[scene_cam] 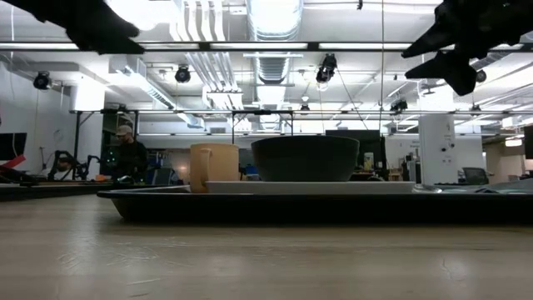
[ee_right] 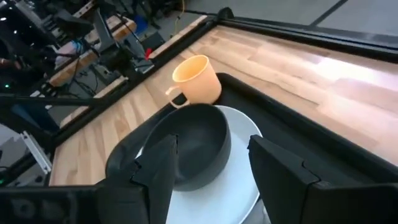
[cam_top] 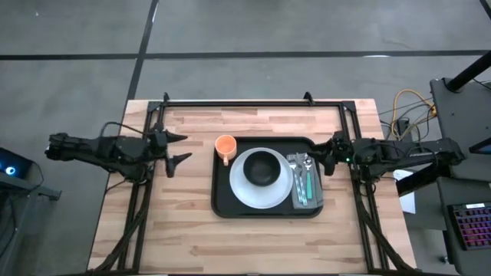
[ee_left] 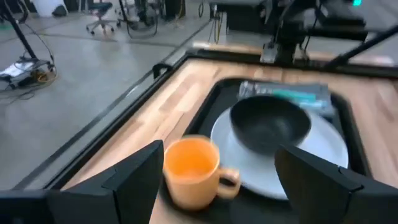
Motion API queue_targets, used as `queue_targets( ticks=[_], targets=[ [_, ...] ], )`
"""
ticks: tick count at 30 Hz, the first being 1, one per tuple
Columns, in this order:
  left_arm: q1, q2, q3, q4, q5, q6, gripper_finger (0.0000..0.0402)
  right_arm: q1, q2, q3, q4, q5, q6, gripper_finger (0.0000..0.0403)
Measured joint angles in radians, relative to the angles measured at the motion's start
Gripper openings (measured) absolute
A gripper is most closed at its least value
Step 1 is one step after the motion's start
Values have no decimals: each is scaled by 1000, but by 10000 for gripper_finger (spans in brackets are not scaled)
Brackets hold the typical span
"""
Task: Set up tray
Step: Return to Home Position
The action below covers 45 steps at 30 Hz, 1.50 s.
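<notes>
wooden table (cam_top: 192, 222), centre of open workshop. left gripper (cam_top: 184, 148): fingers spread, empty, well off tray toward 9 o'clock. right gripper (cam_top: 325, 156): fingers spread, empty, raised by tray's 3 o'clock rim, nearer of the two. tray (cam_top: 222, 203): between both, long axis 9-to-3, bearing plate (cam_top: 242, 192), bowl (cam_top: 263, 167), cup (cam_top: 225, 146), napkin (cam_top: 314, 201) with cutlery (cam_top: 303, 180). judged fully set; only retreat outward left.

Blurred green cutlery (ee_left: 291, 96) on the tray (ee_left: 210, 106), beyond the bowl (ee_left: 270, 123)

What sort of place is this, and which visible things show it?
Probably a robotics lab or workshop: exposed ceiling ducts, a bare concrete floor, and cables beside the wooden table.
</notes>
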Motion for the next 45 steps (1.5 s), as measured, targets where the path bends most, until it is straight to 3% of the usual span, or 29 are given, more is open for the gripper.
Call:
queue_targets(
  ticks=[4, 7, 11, 17, 19, 21, 28, 35, 40, 45],
  targets=[
    [0, -80, 22, -108, 2, -111, 283, 0, 0, 15, -1, -21, 3, 187],
    [-2, -147, 2, -98, 34, -46, 283, 1, 1, 16, 18, -97, 16, 187],
    [-5, -201, -64, -40, 257, 154, 283, 0, 11, 16, 33, -115, -42, 187],
    [-5, -351, -185, 167, 515, 152, 283, 2, 11, 16, 140, -165, -188, 187],
    [-5, -410, -249, 215, 552, 127, 283, 2, 15, 16, 191, -180, -240, 187],
    [-5, -459, -298, 245, 561, 86, 283, 3, 16, 16, 231, -183, -275, 187],
    [-5, -417, -379, 276, 606, 63, 283, 0, 29, 16, 238, -182, -236, 187],
    [-5, -458, -453, 305, 606, 65, 283, 7, 34, 14, 236, -186, -179, 187],
    [-5, -458, -509, 371, 606, 66, 283, 29, 42, 14, 284, -316, -334, 187],
    [-5, -459, -587, 492, 605, 63, 283, 29, 42, 14, 312, -320, -367, 187]
  ],
)
